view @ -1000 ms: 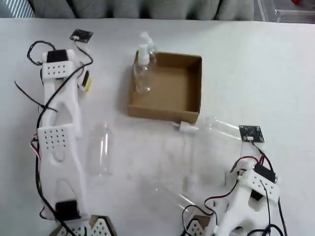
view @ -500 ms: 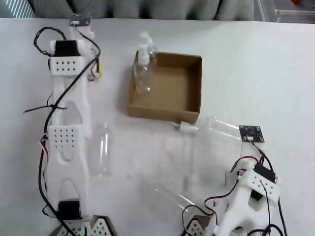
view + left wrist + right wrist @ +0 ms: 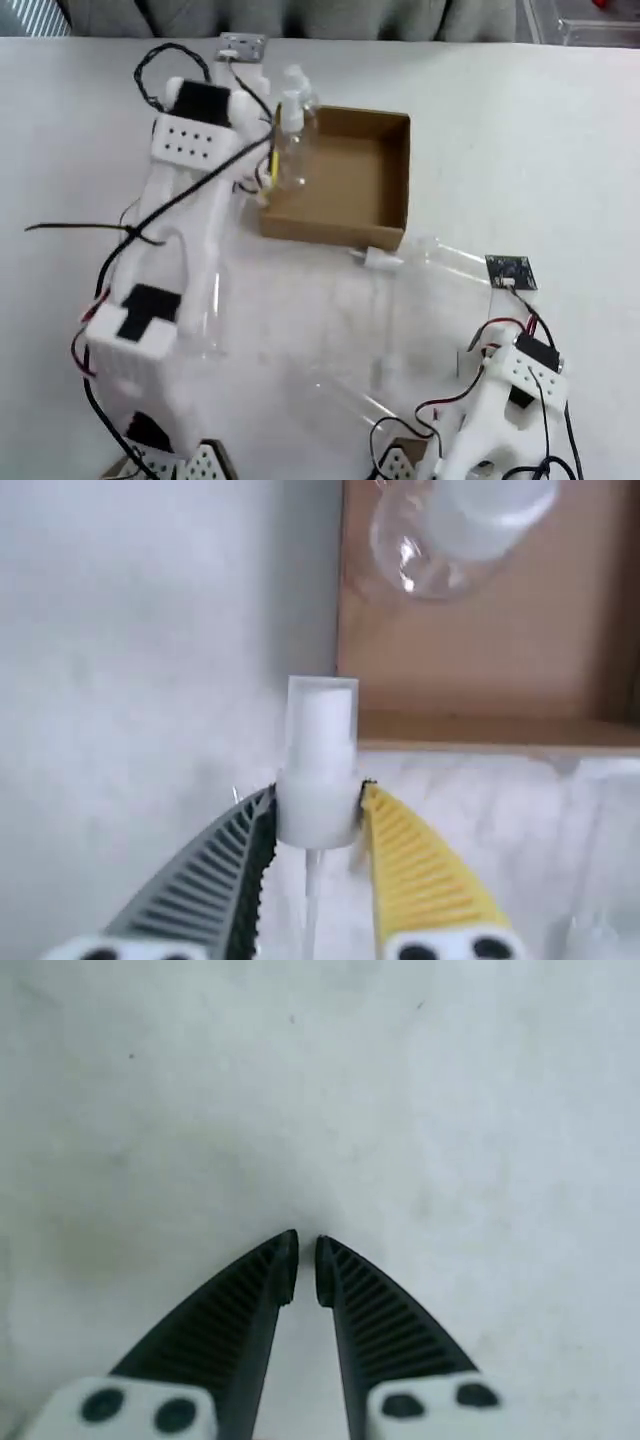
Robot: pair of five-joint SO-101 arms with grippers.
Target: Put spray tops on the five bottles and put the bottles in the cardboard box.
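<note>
Left wrist view: the left claw (image 3: 318, 798) is clenched on a white spray top (image 3: 321, 730), held just outside the cardboard box (image 3: 470, 670) wall — a bottle (image 3: 455, 530) with its top on stands inside the box's corner. The right claw (image 3: 305, 1260) is closed on nothing, over the table (image 3: 450, 1080).

The left arm (image 3: 185, 215) swings to the right, from the far left part of the table (image 3: 500, 120) toward the cardboard box (image 3: 335, 228). The left gripper (image 3: 268, 165), with the spray top (image 3: 318, 780) between its fingers, now comes just beside the box's left wall, near the standing bottle (image 3: 292, 150).
</note>
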